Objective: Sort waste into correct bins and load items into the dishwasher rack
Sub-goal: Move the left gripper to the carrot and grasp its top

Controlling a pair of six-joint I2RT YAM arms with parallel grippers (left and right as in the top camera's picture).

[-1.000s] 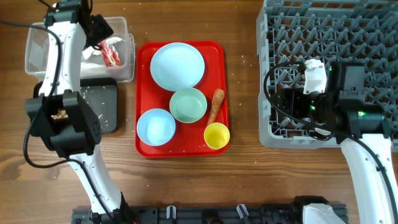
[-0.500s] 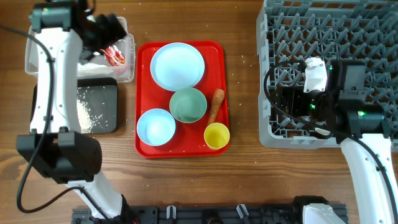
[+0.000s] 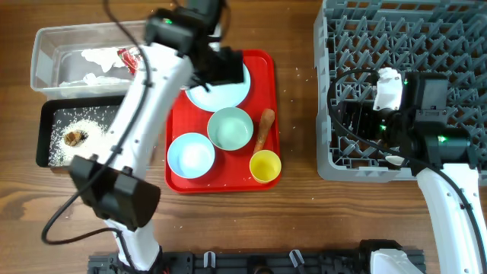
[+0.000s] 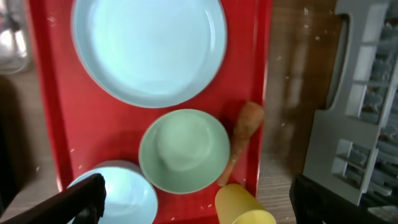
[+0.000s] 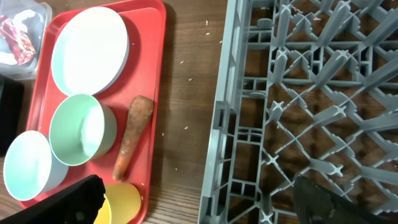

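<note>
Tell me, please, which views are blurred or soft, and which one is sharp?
Overhead: mostly sharp, but the left arm is smeared by motion blur. Left wrist: soft all over; the plate and carrot piece have fuzzy edges. Right wrist: sharpest; the dishwasher rack is crisp, only the dark fingers at the bottom corners are unfocused.

Flat red serving tray (image 3: 263,81) with rounded corners, lying near the middle of a brown wooden table (image 3: 298,215) (grain running left to right). Along the near edge, a black rail (image 3: 251,265), well apart from the tray.
</note>
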